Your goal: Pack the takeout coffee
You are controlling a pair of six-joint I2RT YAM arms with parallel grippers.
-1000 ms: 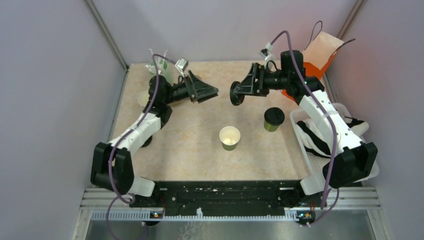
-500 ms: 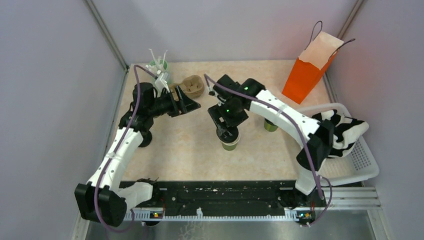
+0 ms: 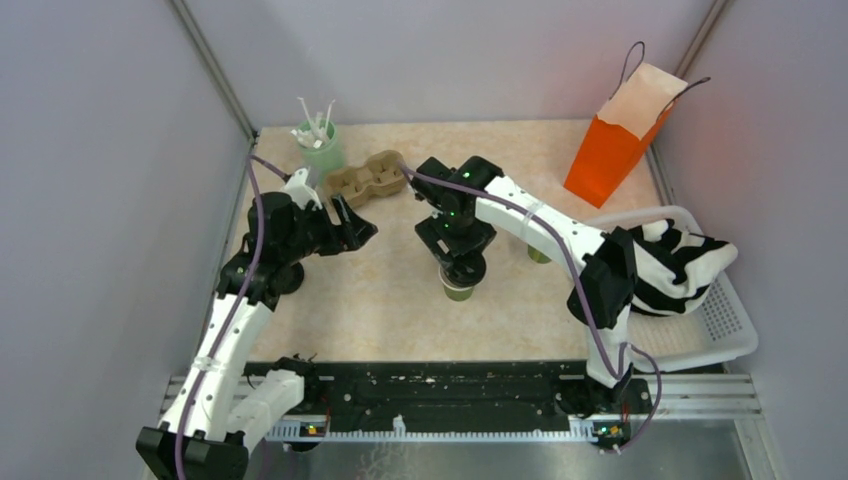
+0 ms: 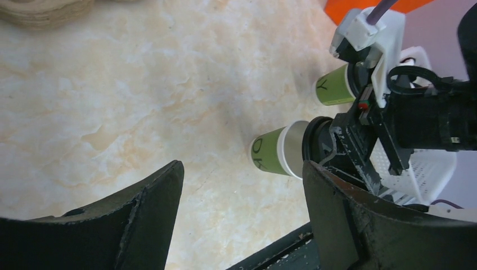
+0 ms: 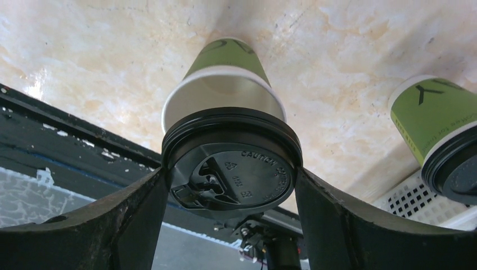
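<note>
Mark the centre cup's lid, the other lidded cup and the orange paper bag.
centre cup's lid [image 5: 233, 169]: right wrist view, embossed top face.
other lidded cup [image 5: 433, 119]: right wrist view, green side wall.
orange paper bag [image 3: 605, 160]: top external view, orange front panel.

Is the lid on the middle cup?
On top, yes: the black lid covers the mouth of the cup, between the right tool fingers. Snapped tight? Cannot tell.

takeout coffee [image 3: 539, 256] mostly behind right arm [image 3: 530, 222], cup carrier [image 4: 45, 11] cut by edge
</note>
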